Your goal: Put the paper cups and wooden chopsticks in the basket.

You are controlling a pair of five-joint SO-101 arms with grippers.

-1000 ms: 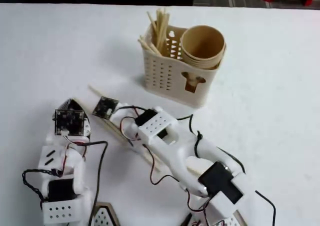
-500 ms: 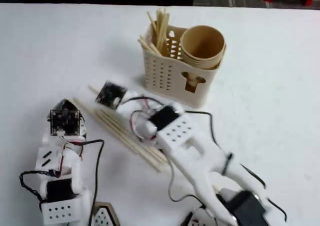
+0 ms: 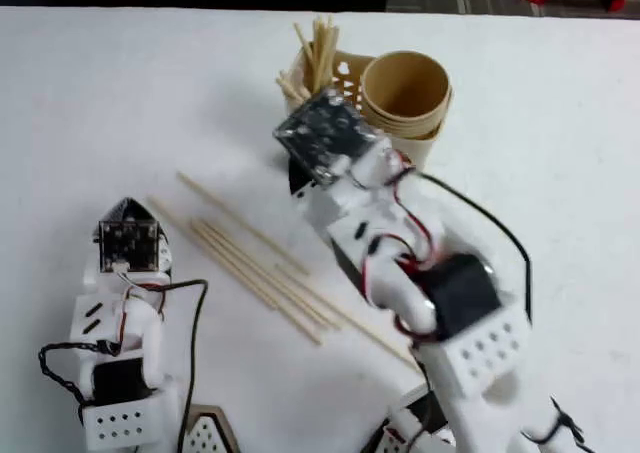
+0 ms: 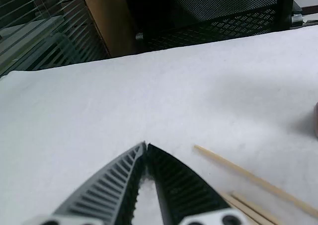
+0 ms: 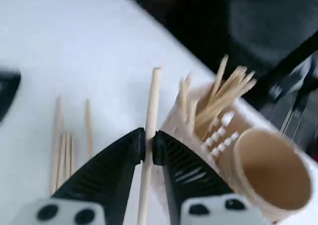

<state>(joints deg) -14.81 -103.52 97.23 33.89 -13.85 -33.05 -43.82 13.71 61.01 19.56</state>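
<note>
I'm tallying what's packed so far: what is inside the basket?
In the basket, a stack of paper cups fills one side and a bundle of wooden chopsticks sticks up from the other. Its walls hide their lower ends and the floor.

Soft, diffuse light keeps the white table (image 3: 560, 173) bright, and the thin wooden chopsticks (image 3: 255, 276) lying on it cast only faint, soft-edged shadows. In the right wrist view blur smears the cream perforated plastic basket (image 5: 213, 130), the tan paper cups (image 5: 271, 173) and the single wooden chopstick (image 5: 151, 101) pinched in the black right claw (image 5: 149, 135), with a dark room behind.
</note>
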